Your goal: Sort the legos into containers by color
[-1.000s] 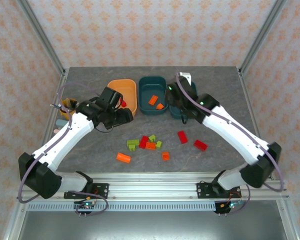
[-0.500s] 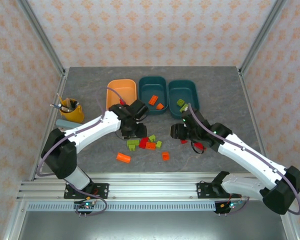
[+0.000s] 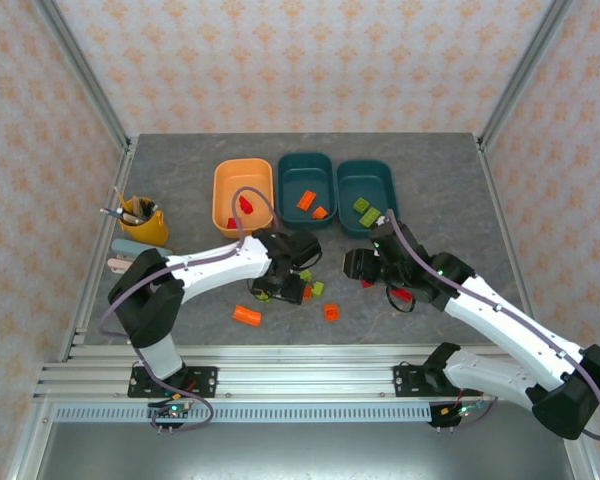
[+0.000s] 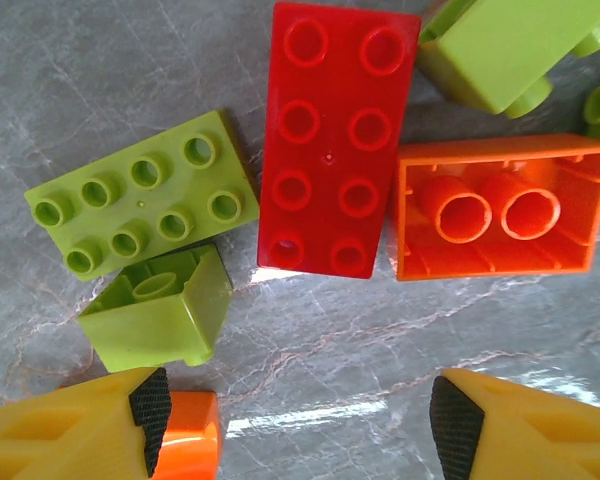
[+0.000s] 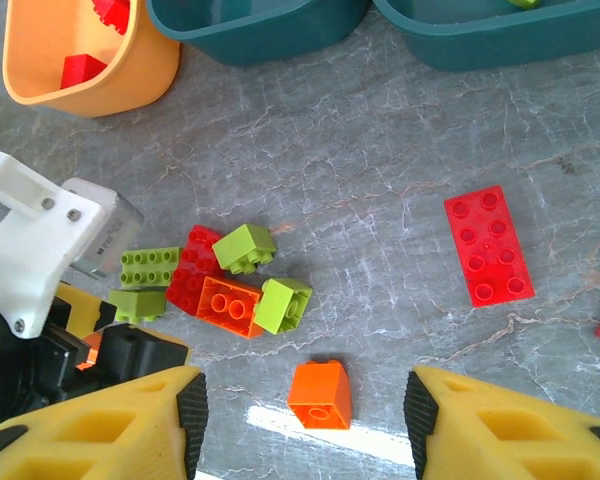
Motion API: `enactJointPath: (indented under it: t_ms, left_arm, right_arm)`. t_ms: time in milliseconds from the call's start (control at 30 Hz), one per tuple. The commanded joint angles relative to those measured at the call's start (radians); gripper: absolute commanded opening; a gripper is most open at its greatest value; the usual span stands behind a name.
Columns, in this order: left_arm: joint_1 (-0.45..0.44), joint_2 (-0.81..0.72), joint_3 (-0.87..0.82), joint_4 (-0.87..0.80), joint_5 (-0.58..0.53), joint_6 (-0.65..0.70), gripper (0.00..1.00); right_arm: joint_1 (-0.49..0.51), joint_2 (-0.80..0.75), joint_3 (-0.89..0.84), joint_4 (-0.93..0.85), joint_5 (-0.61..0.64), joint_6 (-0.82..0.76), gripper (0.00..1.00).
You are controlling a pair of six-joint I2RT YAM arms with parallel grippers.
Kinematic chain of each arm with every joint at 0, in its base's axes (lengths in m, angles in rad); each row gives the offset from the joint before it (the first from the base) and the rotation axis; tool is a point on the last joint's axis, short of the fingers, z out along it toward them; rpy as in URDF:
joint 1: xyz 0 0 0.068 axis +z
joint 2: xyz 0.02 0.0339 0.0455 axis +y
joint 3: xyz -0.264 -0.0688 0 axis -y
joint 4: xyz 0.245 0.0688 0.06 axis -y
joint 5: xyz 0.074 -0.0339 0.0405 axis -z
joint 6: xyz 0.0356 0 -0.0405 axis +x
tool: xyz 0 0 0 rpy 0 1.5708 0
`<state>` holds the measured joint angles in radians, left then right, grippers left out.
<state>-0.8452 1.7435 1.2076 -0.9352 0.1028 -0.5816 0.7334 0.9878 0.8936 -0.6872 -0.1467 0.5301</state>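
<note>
Three containers [image 3: 302,175] on grey marbled tabletop [image 3: 430,170], floral peach walls [image 3: 300,60]

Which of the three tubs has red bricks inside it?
The light orange tub, leftmost in the row, holds the red bricks. The middle teal tub holds orange bricks, and the right teal tub holds two yellow-green bricks.

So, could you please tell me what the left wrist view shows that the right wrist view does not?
Left wrist view: close detail, the orange brick lying hollow side up beside the red brick, studs up, ahead of the left fingers. Right wrist view: the light orange tub holding red bricks, a teal tub, a loose red brick and a small orange brick. Both share the pile of red, orange and green bricks on the grey table.
</note>
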Motion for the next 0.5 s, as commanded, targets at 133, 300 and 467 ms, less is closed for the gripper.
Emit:
enactJointPath:
  t_ms: [133,300,467]
  left_arm:
    - [-0.011,0.045,0.026,-0.022,-0.086,0.080,0.77]
    - [-0.012,0.085,0.068,-0.017,-0.095,0.114,0.79]
    - [-0.012,0.130,0.101,-0.021,-0.119,0.136,0.79]
  right_arm:
    - [0.006,-0.012,-0.015,0.014,0.021,0.028,0.58]
    - [0.006,-0.007,-0.012,0.013,0.024,0.029,0.58]
    - [0.006,-0.007,-0.003,0.009,0.028,0.027,0.58]
